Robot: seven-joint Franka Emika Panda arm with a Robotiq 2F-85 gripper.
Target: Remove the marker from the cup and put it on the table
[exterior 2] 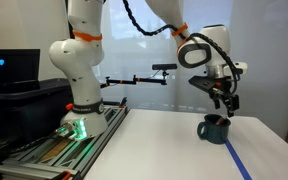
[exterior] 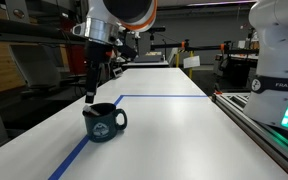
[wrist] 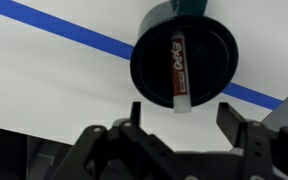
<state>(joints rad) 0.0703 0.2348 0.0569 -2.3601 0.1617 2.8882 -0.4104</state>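
Robotiq gripper (wrist: 179,118) poised just above a dark teal mug (wrist: 149,45), jaws spread wide and empty. Inside the mug, an Expo marker (wrist: 178,72), white with a red label, lined up between the open fingers in the wrist view. Mug upright on a long white table (exterior: 174,125) crossed by blue tape lines (exterior: 164,97). Around it, a cluttered lab, with the white robot base (exterior 2: 79,85) on a metal-railed bench.

1. The white arm (exterior 2: 80,55) rises from its base (exterior 2: 81,122), arches over and reaches outward, with the wrist bent down.
2. In both exterior views the gripper (exterior: 90,97) hangs pointing down at a slight tilt.
3. In the wrist view its dark fingers (wrist: 134,113) stand wide apart, gripping nothing.
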